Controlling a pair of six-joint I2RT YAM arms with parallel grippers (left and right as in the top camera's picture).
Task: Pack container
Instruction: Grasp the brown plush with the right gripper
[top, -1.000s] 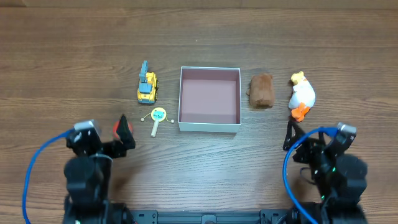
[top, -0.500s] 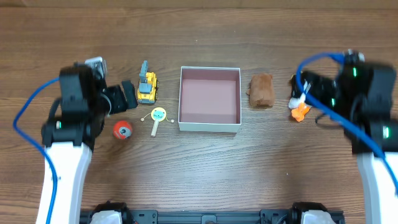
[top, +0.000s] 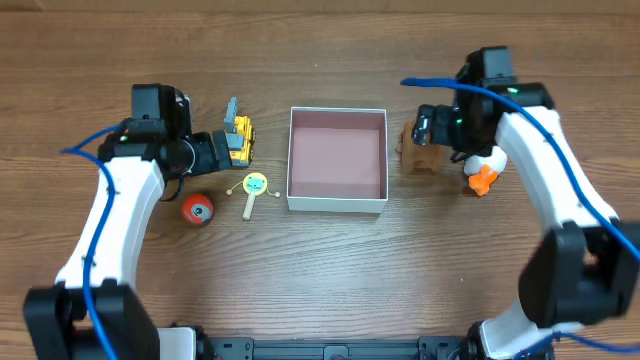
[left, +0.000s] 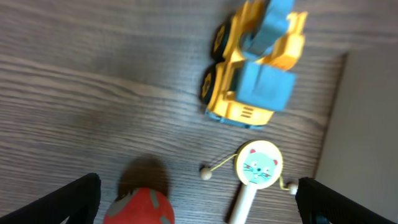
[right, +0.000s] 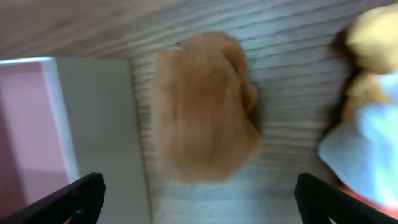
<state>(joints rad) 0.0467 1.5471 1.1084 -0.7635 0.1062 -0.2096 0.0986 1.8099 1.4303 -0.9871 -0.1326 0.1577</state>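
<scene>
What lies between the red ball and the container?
A small cat-face rattle drum lies between the red ball and the container, touching neither. The overhead view shows it best.

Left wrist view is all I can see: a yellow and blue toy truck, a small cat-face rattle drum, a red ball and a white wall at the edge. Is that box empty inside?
Observer: Yes. The square white-walled container has a bare pink inside; nothing is packed in it yet.
Operator: What lies on its other side?
Observer: A brown furry plush toy lies on the table close beside the opposite wall. The open right gripper hangs over it, holding nothing.
</scene>
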